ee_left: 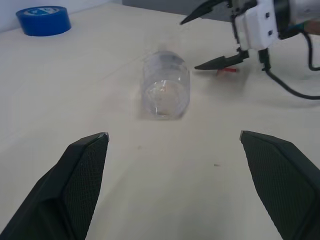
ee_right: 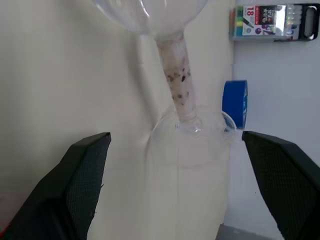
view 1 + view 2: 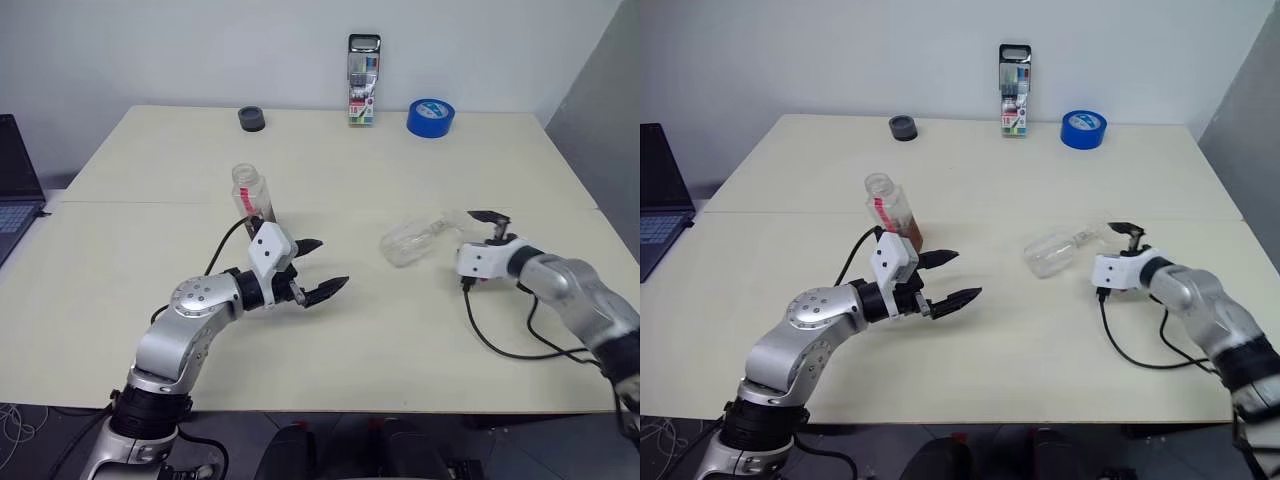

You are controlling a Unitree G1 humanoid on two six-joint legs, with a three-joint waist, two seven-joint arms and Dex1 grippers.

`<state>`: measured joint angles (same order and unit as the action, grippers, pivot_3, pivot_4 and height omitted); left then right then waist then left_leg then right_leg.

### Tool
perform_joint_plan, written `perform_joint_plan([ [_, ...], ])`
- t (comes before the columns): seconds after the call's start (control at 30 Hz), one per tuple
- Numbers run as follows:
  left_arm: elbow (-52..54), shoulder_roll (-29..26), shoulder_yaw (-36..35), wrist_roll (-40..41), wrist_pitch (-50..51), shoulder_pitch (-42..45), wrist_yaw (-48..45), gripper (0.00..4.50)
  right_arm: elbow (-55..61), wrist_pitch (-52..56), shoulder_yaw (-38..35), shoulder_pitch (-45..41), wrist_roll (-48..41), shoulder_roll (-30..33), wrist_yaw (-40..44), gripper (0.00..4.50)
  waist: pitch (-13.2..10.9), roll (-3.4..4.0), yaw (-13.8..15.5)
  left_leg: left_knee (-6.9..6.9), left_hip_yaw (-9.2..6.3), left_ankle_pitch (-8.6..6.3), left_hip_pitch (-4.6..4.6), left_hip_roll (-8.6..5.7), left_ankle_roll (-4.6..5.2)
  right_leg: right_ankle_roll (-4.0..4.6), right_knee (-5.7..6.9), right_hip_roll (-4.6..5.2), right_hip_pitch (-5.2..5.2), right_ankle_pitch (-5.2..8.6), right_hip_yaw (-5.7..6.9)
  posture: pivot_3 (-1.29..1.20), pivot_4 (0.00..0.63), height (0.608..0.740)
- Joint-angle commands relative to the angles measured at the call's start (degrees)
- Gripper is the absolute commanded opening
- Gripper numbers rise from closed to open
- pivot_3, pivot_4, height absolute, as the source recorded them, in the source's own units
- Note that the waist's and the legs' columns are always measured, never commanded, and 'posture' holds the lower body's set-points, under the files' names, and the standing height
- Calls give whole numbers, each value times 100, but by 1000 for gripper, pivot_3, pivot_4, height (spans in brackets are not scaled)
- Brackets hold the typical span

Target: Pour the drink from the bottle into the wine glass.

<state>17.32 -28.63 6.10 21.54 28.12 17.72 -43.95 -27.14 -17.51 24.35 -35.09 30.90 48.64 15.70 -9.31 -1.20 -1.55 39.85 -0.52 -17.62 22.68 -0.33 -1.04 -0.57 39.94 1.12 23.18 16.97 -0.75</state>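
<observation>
glass (image 3: 410, 241): lying on its side on the table (image 3: 420, 340), bowel end toward the left gripper, foot toward the right gripper; looks empty
glass stem: in the right wrist view it runs straight out between the right fingers (image 2: 82, 185), foot nearest them, no contact visible
right gripper (image 3: 487, 232): spread wide, holding nothing; tips just beside the glass foot
left gripper (image 3: 318, 268): spread wide, holding nothing; pointing across the table at the glass bowl, well apart from it
left fingers (image 1: 80, 185): the glass bowl sits centred beyond the gap between them in the left wrist view, right gripper behind it
bottle (image 3: 252, 197): upright, cap off, just behind the left gripper, not between its fingers, not touched
drink (image 3: 910, 237): amber, low in the bottle
tape (image 3: 430, 117): blue roll, far edge of table, well beyond both grippers
marker pack (image 3: 363, 80): upright at far edge, beside the tape
black ring (image 3: 252, 119): far edge, well beyond the bottle
</observation>
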Motion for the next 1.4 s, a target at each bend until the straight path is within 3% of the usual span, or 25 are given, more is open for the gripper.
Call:
perform_joint_plan([
  [0.03, 77, 20, -3, -35, -138, 20, -1, 4481, -827, -611, 150, -605, 468, -145, -288, 4500, -1, 2, -8, -1, 0, 0, 2, 0, 0, 0, 0, 0, 2, 0, 0, 0, 150, 740],
  [0.3, 55, 93, 10, -62, -129, 71, 99, 4481, -2776, -1339, 670, -1799, 1235, -785, -893, 4500, -1, 2, -36, 1, 6, 0, -2, 0, 0, 1, 2, 1, 2, -1, -7, 0, 150, 740],
  [0.5, 75, 60, -54, -48, -117, 44, 116, 4481, -3547, -1597, 943, -2310, 1585, -1104, -1342, 4500, -1, 2, -61, 0, 15, 0, -10, 2, 0, 2, 8, 1, 1, -2, -14, 0, 150, 740],
  [0.67, 82, 54, -65, -51, -130, 55, 122, 4500, -3843, -1731, 1073, -2475, 1743, -1223, -1586, 3271, -1, 3, -62, 0, 15, 0, -8, 2, -1, 2, 8, 1, 2, -1, -13, 0, 150, 740],
  [0.93, 32, -10, -46, -63, -192, 47, 8, 4500, -3969, -1841, 1121, -2549, 1808, -1263, -1780, 333, -1, 3, -53, 0, 14, 0, -8, 2, -1, 2, 7, 1, 2, -2, -12, 0, 150, 740],
  [1.03, 111, -51, -50, -23, -198, -42, -22, 4500, -3927, -1870, 1107, -2591, 1792, -1281, -1827, 170, -1, 3, -53, -1, 15, 0, -7, 2, -1, 2, 7, 1, 2, -1, -12, 0, 150, 740],
  [1.2, 694, -193, -274, 249, -42, -768, 9, 4500, -3731, -1854, 588, -2670, 1173, -1511, -1706, 170, -2, 4, -116, -4, 20, 0, -8, 4, -1, 2, 8, 1, 5, -1, -17, 0, 150, 740],
  [1.4, 1399, 289, -925, 15, -776, -2283, 890, 4500, -3262, -825, -1503, -2379, -1855, -3073, 1, 170, -2, 6, -218, -13, 24, 0, -16, 15, 0, 6, 12, -2, 5, -4, -15, 0, 150, 740],
])
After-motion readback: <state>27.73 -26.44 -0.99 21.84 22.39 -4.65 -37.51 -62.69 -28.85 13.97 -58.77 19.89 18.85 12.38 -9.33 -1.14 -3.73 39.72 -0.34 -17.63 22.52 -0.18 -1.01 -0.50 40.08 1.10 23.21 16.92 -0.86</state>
